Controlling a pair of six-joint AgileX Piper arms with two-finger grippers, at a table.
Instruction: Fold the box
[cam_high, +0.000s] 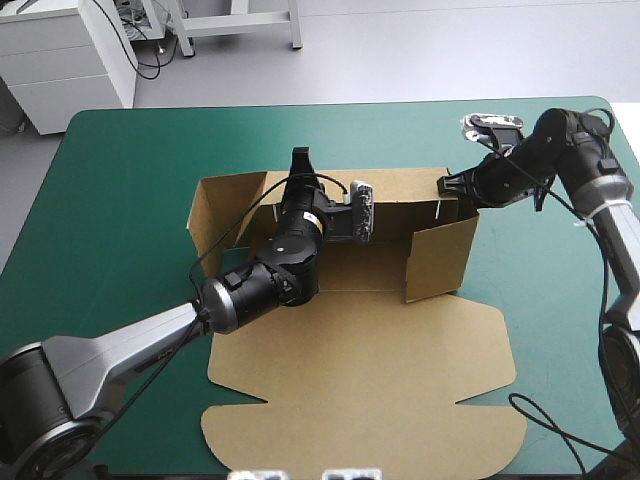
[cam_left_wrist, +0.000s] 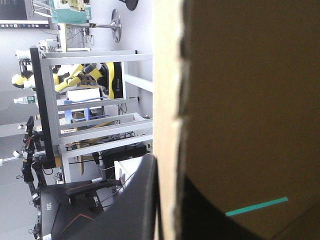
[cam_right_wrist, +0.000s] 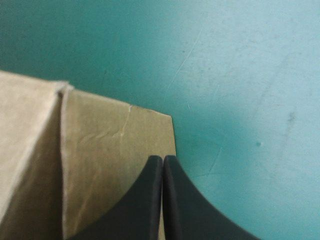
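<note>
High view: the box (cam_high: 400, 370) lies on the middle of the counter (cam_high: 120, 180), with teal-green cover showing on its left, right and far sides. It is partly built. The far wall and the two side walls stand up, and the broad lid lies flat on the near side. The left arm reaches across the inside of the box to the far wall, where the left pincer (cam_high: 300, 160) sits at the wall's top edge, toward its left end. The right pincer (cam_high: 446, 185) is at the box's far right corner, just outside it, level with the end of the far wall.

Left wrist view: the left pincer (cam_left_wrist: 167, 172) is clenched on the box (cam_left_wrist: 250, 100). The raised wall's edge runs straight up between the two black fingers (cam_left_wrist: 135, 205), one on each face of the board. A thin strip of teal-green shows low on the brown face.

Right wrist view: the right pincer (cam_right_wrist: 163, 159) is clenched, its black fingers meeting in one point with no board seen between them. The tip lies over the edge of a brown flap of the box (cam_right_wrist: 110, 150). A paler wall adjoins that flap along a crease. Bare counter (cam_right_wrist: 240, 75) lies beyond the flap and beside it.
</note>
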